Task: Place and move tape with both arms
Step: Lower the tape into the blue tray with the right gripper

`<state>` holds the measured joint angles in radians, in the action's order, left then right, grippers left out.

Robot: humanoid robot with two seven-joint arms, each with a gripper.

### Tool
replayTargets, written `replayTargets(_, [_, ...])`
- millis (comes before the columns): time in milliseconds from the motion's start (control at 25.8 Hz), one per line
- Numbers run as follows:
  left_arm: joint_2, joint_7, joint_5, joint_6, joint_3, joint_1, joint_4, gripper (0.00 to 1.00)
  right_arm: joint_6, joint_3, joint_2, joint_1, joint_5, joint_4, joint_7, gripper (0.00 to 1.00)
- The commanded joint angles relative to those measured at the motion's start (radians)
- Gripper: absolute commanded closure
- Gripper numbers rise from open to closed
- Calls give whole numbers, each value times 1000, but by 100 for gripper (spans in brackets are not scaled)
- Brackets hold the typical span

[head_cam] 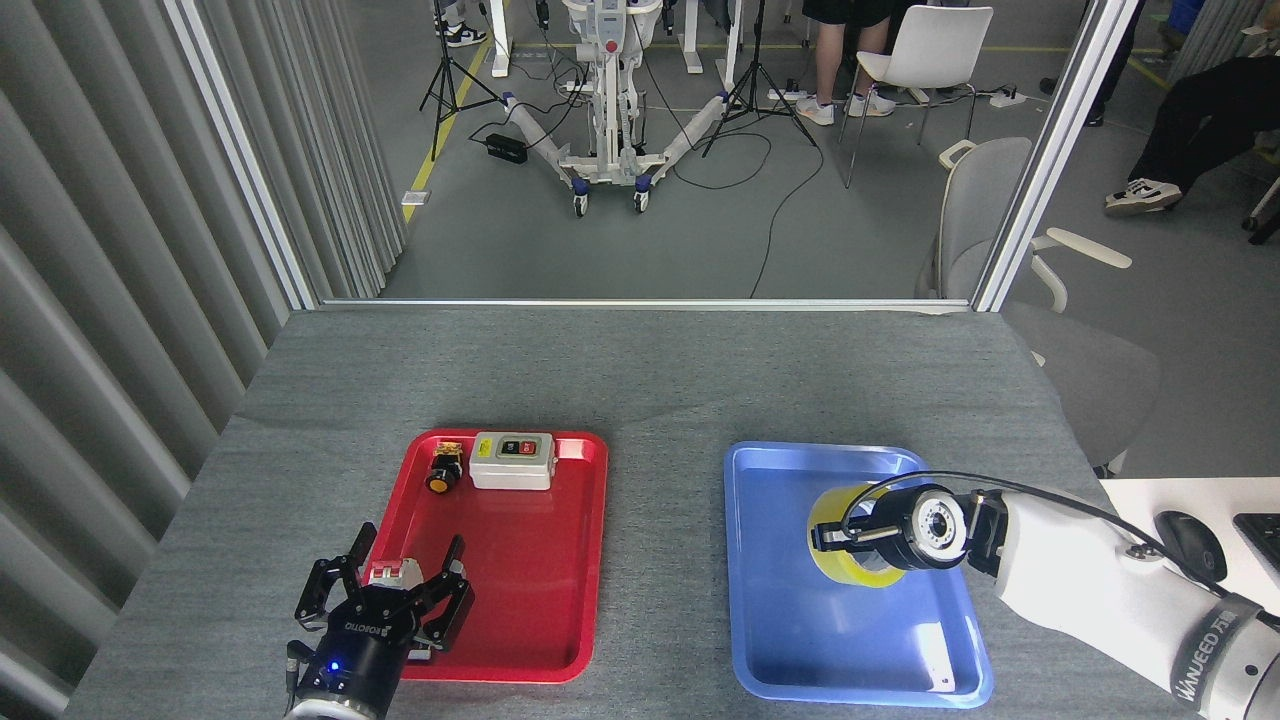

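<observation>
The tape [838, 562], a yellow roll, sits low over the middle of the blue tray [790, 630]. My right gripper [828, 538] reaches in from the right and is shut on the tape, and its wrist hides the roll's right half. I cannot tell whether the roll rests on the tray floor. My left gripper [390, 560] hovers at the near left corner of the red tray [540, 590] with its fingers spread open. A small white and red piece [390, 572] shows between them, and I cannot tell whether it is held.
At the far end of the red tray lie a white switch box [513, 459] and a black button with a yellow knob [443, 470]. A white desk with a mouse [1190, 545] adjoins the table on the right. A grey chair [985, 220] stands behind the table.
</observation>
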<state>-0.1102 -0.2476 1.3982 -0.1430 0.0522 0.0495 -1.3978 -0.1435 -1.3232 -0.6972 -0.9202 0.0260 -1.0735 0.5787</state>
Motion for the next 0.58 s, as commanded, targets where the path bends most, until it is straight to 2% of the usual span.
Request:
replayTargets(0, [-6, 4, 1, 0, 0, -5, 5, 0, -48, -10, 22, -3, 2, 3, 15, 82])
replayTargets(271, [-8, 2, -18, -17, -40, -25, -12, 0, -103, -7, 64, -14, -9, 7, 56, 81])
replayTargets(349, [-13, 4, -30, -49, -48, -42, -43, 0, -111, -5, 78, -14, -9, 20, 56, 80])
replayTargets(426, [-36, 8, -30, -101, -57, -89, -116, 0, -116, -1, 91, -12, -9, 40, 56, 76])
replayTargets(465, [-40, 16, -30, -109, -63, -114, -155, 0, -117, 2, 96, -12, -8, 52, 55, 70])
replayTargets(542, [-37, 76, -30, -86, -74, -145, -211, 0, -114, 7, 99, -12, -8, 75, 55, 62])
